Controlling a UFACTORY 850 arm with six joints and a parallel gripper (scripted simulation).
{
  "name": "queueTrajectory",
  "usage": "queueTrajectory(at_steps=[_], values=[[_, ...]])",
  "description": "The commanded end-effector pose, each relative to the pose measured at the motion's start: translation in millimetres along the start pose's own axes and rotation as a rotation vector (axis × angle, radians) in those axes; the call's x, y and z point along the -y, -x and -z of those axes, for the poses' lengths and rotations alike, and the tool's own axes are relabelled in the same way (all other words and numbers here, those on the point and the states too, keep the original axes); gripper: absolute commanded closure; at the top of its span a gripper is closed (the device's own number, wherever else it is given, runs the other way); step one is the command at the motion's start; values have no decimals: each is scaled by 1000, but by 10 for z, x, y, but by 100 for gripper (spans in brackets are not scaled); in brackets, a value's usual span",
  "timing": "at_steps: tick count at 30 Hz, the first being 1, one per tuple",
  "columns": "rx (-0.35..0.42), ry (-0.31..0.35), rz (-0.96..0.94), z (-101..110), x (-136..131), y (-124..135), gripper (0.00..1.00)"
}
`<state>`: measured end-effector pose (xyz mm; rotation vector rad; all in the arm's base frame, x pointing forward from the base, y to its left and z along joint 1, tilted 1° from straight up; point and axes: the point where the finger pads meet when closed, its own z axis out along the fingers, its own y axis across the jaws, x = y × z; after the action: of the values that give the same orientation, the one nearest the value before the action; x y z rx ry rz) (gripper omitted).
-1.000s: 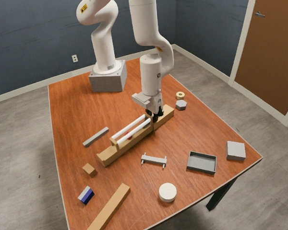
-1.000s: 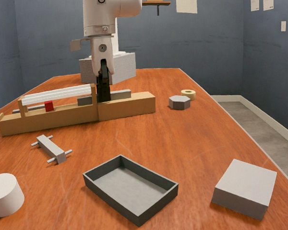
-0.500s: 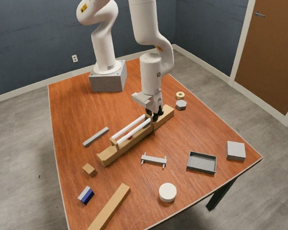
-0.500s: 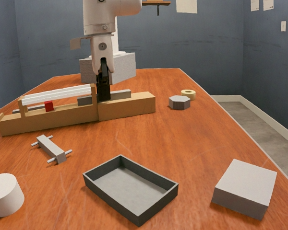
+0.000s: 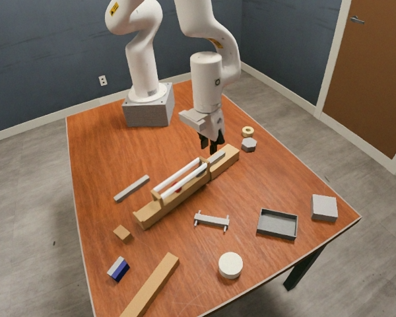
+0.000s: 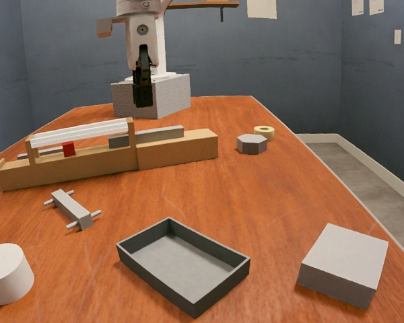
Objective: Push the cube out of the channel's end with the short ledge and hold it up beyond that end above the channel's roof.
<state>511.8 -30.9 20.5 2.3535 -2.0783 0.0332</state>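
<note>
The pincer (image 6: 142, 99) hangs released, gripping nothing, above the grey bar (image 6: 146, 136) poking into the channel (image 6: 91, 163). The red cube (image 6: 69, 149) sits inside under the white roof rods (image 6: 78, 132). A hexagonal block (image 6: 251, 143) and ring (image 6: 264, 132) lie nearby on the desk (image 6: 282, 194).

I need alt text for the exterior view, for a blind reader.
An open, empty pincer hangs above a grey bar that pokes into a wooden channel. A red cube sits inside, under white roof rails.

High front overview, low near-side close view; shared table (image 5: 99, 143).
</note>
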Motion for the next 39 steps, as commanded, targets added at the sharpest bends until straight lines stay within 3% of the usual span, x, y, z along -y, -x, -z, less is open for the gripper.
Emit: queueTrajectory(at_steps=[1, 4, 6, 9, 15, 17, 18, 23, 39], values=[[0, -3, 0, 13, 13, -2, 61], [0, -3, 0, 13, 11, -10, 61], [0, -3, 1, 12, -29, -172, 61], [0, -2, 7, 8, -255, -812, 61], [-1, -3, 22, 5, -812, -1610, 61], [-1, -3, 22, 5, -812, -1610, 61], [-1, -3, 23, 5, -1083, -1995, 61], [-2, -3, 23, 9, -1441, -2536, 61], [-2, -3, 23, 10, -1454, -2559, 61]])
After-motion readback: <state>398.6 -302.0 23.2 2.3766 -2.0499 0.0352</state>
